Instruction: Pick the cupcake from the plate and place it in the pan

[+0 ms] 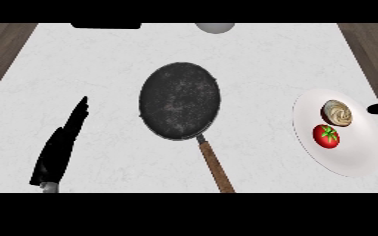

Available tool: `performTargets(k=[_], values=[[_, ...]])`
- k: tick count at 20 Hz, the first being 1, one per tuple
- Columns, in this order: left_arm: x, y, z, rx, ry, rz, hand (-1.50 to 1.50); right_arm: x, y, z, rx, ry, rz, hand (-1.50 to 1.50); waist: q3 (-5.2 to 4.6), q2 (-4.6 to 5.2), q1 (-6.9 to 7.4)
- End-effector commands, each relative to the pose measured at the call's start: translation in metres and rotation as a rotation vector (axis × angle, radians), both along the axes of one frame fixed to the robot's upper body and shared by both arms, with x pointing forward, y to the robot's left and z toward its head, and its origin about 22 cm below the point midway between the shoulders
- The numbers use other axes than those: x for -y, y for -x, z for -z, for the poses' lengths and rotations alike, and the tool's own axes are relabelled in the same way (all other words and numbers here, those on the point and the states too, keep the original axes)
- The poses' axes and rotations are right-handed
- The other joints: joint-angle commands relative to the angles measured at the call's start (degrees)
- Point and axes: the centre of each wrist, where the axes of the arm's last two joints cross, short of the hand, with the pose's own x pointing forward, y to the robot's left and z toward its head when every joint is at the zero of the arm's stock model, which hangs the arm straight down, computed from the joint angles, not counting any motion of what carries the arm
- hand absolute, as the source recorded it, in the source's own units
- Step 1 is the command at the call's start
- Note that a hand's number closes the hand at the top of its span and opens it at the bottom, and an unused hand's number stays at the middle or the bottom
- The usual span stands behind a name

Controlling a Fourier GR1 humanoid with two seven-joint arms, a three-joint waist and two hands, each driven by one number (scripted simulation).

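The white surface (280, 60) carries all. In its middle lies the dark pan (179, 100), handle toward the robot. At the right is the plate (347, 162), w/ the cupcake (338, 113) on it, just beside a tomato (327, 136). The left robot hand (59, 150) rests open, fingers straight, at lower left. Of the right robot hand (373, 107) only a black tip shows; open or closed, I cannot tell. Risk: the tomato is so near that a grasp may knock it, or take it instead.

Tomato (327, 136) right; pale round object (215, 27), possibly bowl, far edge; black slab (105, 25) far-left.
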Motion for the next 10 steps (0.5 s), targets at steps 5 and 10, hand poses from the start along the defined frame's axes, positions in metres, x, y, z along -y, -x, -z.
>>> performTargets(k=[5,10], values=[[0.008,-0.008,0.002,-0.002,0.011,-0.001,0.0,-0.017,-0.042,0.0,-0.177,-0.025,-0.069,-1.5,0.04,-0.02,-0.25],[-0.013,-0.008,-0.007,0.008,0.006,0.009,0.0,-0.012,-0.052,0.003,-0.359,-0.016,-0.123,-1.5,0.04,0.06,0.09]])
